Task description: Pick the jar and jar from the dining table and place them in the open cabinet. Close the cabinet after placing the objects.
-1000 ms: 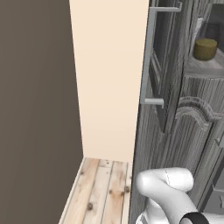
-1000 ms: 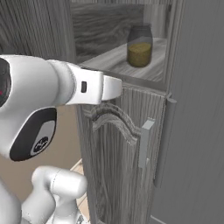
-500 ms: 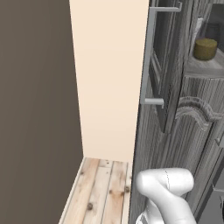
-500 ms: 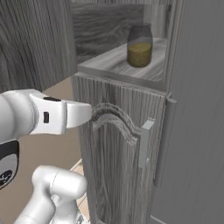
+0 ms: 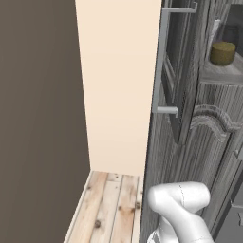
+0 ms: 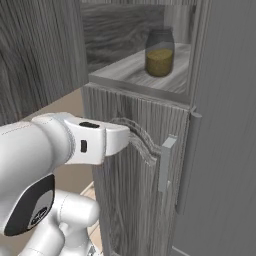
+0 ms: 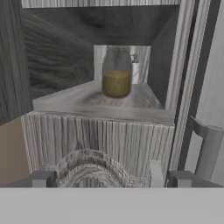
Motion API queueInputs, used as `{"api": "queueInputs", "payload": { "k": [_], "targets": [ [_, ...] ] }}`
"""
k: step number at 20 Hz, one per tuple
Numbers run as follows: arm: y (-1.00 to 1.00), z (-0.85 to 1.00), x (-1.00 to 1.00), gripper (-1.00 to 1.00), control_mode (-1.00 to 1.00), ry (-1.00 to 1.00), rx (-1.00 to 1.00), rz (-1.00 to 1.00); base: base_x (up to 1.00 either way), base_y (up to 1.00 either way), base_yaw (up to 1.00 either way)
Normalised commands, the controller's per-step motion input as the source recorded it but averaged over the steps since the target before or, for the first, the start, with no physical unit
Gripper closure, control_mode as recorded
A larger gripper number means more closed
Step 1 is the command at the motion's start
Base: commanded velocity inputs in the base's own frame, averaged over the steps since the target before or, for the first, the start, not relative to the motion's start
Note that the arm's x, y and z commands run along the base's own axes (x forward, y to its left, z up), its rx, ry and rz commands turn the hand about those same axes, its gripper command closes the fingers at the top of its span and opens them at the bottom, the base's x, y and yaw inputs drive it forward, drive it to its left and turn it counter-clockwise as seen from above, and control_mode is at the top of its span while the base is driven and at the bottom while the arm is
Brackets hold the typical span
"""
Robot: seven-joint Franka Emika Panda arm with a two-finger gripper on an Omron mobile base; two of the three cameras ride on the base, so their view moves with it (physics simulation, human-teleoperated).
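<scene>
A cream wall [image 5: 118,85] meets a dark brown wall [image 5: 38,118] above pale wooden plank floor [image 5: 109,209].

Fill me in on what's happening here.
One jar, the one with olive-yellow filling, stands on a shelf inside the open cabinet. The robot's tool is open and holds nothing, out in front of the cabinet below shelf level and facing the jar. The cabinet door is not yet closed.
</scene>
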Motion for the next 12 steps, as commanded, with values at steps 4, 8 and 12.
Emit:
{"api": "queueInputs", "payload": {
  "k": [4,8,12],
  "targets": [
    [-0.28,0.0,0.0,-1.0,-1.0,0.0,0.0,0.0,0.0,0.0,0.0],
    [0.0,0.0,0.0,-1.0,-1.0,0.0,0.0,0.03,0.0,0.0,0.0],
    [0.0,0.0,0.0,-1.0,-1.0,0.0,0.0,0.04,0.0,0.0,0.0]
  ]
}}
